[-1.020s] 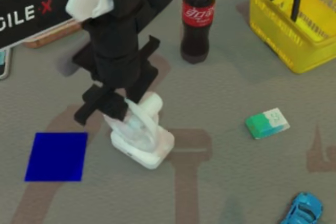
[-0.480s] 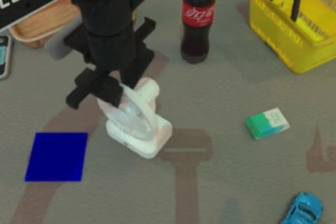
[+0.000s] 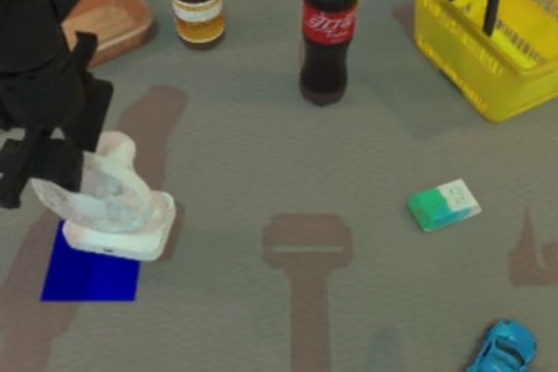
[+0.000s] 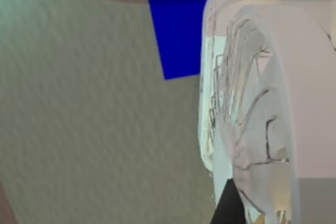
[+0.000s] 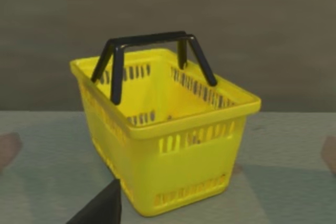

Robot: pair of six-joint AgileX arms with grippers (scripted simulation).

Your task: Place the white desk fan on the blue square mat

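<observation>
Since a second ago my left gripper (image 3: 52,158) has carried the white desk fan (image 3: 118,206) leftward from the middle of the worktop (image 3: 349,172) to its left edge, uncovering a jar (image 3: 196,2) and a wooden tray (image 3: 109,15) at the back. My fingers are clamped on the fan's grille, and the fan leans. Its base overlaps the upper right part of the blue square mat (image 3: 87,278); I cannot tell whether it touches. From the left wrist, the fan (image 4: 268,103) fills the near side with the mat (image 4: 181,24) behind it. Open worktop lies right of the fan as far as a green-and-white box (image 3: 443,205). A cola bottle (image 3: 329,28) stands at the back, a blue toy car (image 3: 501,348) near the front right. The yellow basket (image 3: 488,58) at the back right looks empty from the right wrist (image 5: 168,129). My right gripper shows only a dark tip, state unclear.
</observation>
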